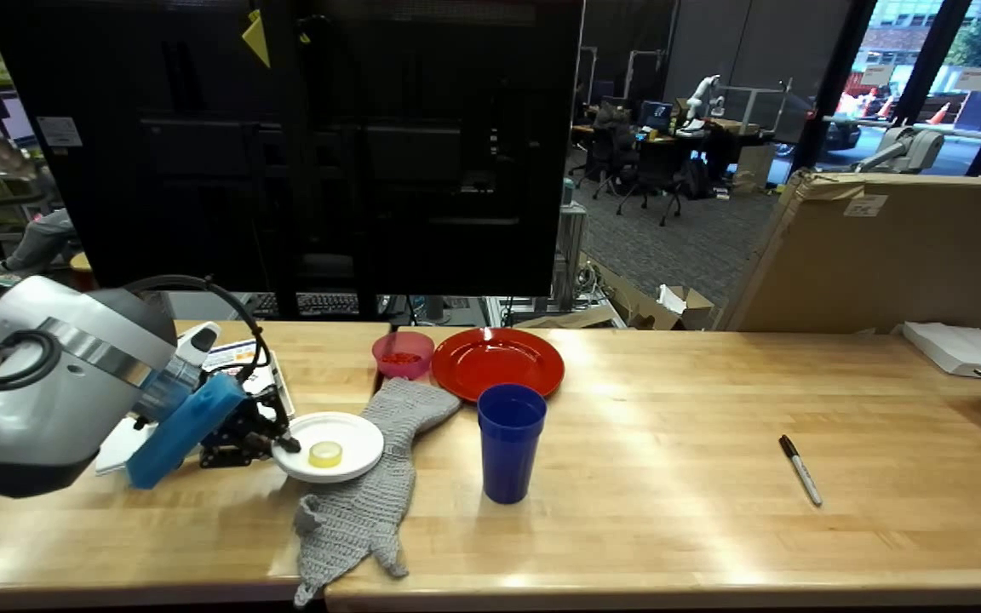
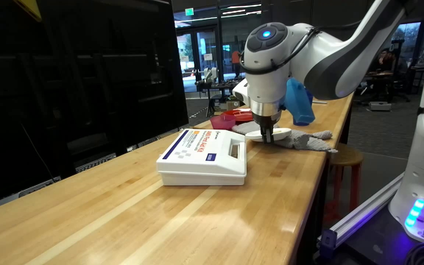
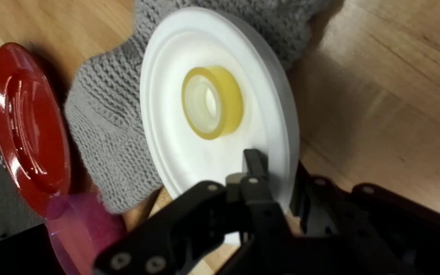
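Note:
My gripper (image 3: 275, 173) is shut on the near rim of a small white plate (image 3: 204, 160), one finger inside the rim and one outside it. The outer finger is partly hidden behind the plate. On the plate sits a roll of yellow tape (image 3: 234, 103), apart from the fingers. The plate looks slightly tilted in an exterior view (image 2: 283, 133); whether it touches what is beneath it I cannot tell. Beneath and beside it lies a grey knitted cloth (image 1: 354, 511), which runs across the seam between the tables.
Behind the cloth are a pink bowl (image 1: 387, 345) with red bits and a red plate (image 1: 499, 362). A blue cup (image 1: 507, 460) stands upright, and a marker (image 1: 801, 471) lies farther along. A white first aid kit (image 2: 201, 162) is close by the gripper. Dark screens (image 1: 286, 170) line the back edge.

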